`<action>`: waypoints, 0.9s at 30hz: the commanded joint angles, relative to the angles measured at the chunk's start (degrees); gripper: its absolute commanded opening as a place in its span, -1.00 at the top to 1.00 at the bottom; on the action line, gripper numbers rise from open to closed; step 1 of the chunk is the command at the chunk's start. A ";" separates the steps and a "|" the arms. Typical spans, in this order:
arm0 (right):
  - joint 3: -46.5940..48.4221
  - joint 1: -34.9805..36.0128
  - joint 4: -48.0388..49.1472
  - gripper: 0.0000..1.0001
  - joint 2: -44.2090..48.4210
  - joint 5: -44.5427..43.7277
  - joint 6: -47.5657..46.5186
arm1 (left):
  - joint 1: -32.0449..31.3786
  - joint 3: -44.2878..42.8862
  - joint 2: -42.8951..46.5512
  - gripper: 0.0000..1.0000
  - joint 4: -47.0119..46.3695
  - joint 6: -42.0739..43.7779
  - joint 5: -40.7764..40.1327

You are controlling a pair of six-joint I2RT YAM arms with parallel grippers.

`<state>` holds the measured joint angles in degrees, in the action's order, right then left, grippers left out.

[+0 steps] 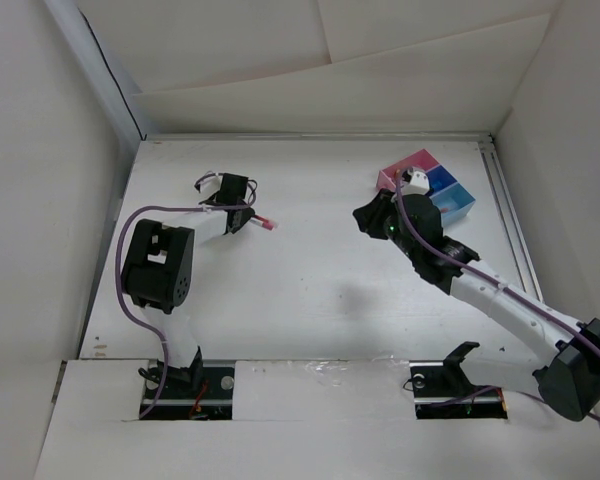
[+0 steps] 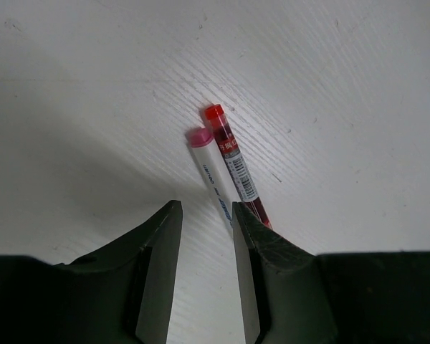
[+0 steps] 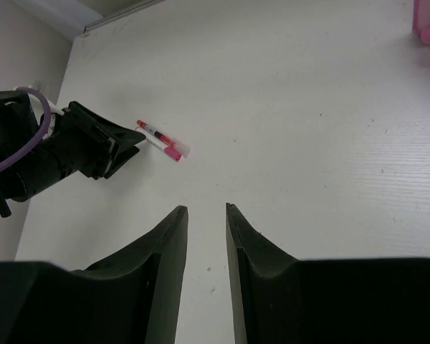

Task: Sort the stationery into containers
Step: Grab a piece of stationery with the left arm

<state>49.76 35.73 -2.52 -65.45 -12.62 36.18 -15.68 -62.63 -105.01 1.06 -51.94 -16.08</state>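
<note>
1. Two fingers of the left gripper (image 2: 204, 208) stand a little apart with a narrow gap; nothing sits in the gap; gripper low over the left-rear part of the white table (image 1: 310, 300); purple cable (image 1: 130, 235) loops off the arm beside it.
2. White pen (image 2: 209, 172) with a pink cap lies flat on the table just ahead of those fingertips; its near end reaches the inner edge of one finger; whether they touch, cannot tell.
3. Red pen (image 2: 233, 158) lies alongside the white pen, touching or nearly so, tips pointing away from the gripper; its near end is hidden behind that same finger; from above the pair shows only as a short red streak just right of the left gripper (image 1: 248, 218).
4. Right gripper (image 3: 206, 209) hovers over bare table at right of centre, well apart from the pens; jaws slightly spread, gap empty; it points toward the pens and the left arm; from above it sits at (image 1: 362, 216).
5. Pink tray (image 1: 398, 172), dark blue tray (image 1: 442, 178) and light blue tray (image 1: 460, 200) sit joined in a row at the right-rear corner, just behind the right wrist; contents too small to tell.
</note>
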 commanded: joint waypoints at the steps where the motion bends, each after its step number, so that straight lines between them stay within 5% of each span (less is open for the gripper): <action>1: 1.22 0.49 2.35 0.32 -0.29 0.49 -0.76 | 0.13 -2.31 0.44 0.38 -0.53 0.18 0.08; 10: 1.22 1.01 2.35 0.32 0.24 0.49 -0.76 | 0.13 -4.78 -3.97 0.40 2.19 0.18 -0.45; 23: 1.22 1.01 2.35 0.32 0.85 -0.03 -0.76 | 0.13 -4.61 -3.10 0.95 5.09 2.89 -1.59; 27: 1.22 1.01 2.35 0.09 0.15 0.49 -1.38 | 0.13 0.91 -0.02 1.00 2.46 4.22 -1.59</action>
<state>49.76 36.14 -2.52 -65.76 -12.40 35.97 -15.68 -65.60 -108.18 1.65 -49.91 -16.71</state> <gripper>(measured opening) 0.428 0.097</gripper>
